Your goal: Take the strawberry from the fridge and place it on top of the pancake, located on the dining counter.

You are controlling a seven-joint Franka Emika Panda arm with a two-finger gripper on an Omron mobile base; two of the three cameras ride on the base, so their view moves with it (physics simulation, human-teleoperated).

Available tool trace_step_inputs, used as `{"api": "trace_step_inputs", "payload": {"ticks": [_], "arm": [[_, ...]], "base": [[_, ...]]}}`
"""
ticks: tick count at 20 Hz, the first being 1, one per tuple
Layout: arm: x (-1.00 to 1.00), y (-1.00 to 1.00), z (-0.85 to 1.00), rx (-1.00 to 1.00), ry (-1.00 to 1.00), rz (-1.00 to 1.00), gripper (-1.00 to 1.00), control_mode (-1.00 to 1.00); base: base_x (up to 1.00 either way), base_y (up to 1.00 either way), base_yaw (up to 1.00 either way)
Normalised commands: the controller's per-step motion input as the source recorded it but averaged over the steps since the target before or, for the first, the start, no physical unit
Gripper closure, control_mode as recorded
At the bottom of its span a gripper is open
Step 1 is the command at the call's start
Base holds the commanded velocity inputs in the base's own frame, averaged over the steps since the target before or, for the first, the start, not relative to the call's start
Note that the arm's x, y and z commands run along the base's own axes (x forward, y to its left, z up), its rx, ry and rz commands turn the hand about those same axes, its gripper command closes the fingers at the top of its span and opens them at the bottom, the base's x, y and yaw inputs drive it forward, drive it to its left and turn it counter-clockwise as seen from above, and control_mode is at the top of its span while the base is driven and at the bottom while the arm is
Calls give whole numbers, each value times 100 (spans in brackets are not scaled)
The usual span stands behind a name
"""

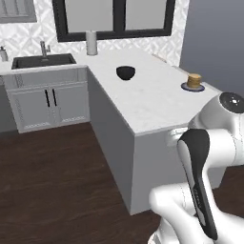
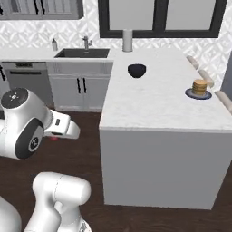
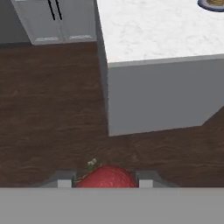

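The strawberry [image 3: 106, 177], red with a small green stalk, sits between the two dark fingertips of my gripper [image 3: 105, 182], which is shut on it. The hand hangs over the dark wood floor, short of the near corner of the dining counter [image 3: 153, 30]. In the right base view a speck of the strawberry [image 2: 54, 137] shows under the hand, left of the dining counter [image 2: 154, 104]. The pancake [image 1: 193, 80] [image 2: 199, 87] stands on its dark blue plate [image 2: 198, 94] near the far right edge of the dining counter [image 1: 143, 95]. The fridge is out of view.
A dark blue bowl [image 1: 126, 73] [image 2: 136, 70] stands mid-counter, with a white roll [image 2: 128, 41] behind it by the window. A black sink [image 2: 81, 53] and grey cabinets [image 1: 47, 102] line the back wall. Padded stools [image 2: 224, 100] line the counter's right edge.
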Motion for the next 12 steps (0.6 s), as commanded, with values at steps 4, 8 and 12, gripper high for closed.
{"api": "trace_step_inputs", "payload": {"ticks": [4,8,12], "arm": [[0,0,0,0,0,0,100,100],[0,0,0,0,0,0,100,100],[0,0,0,0,0,0,100,100]], "base": [[84,-100,-29],[95,-100,-16],[81,-100,-1]]}}
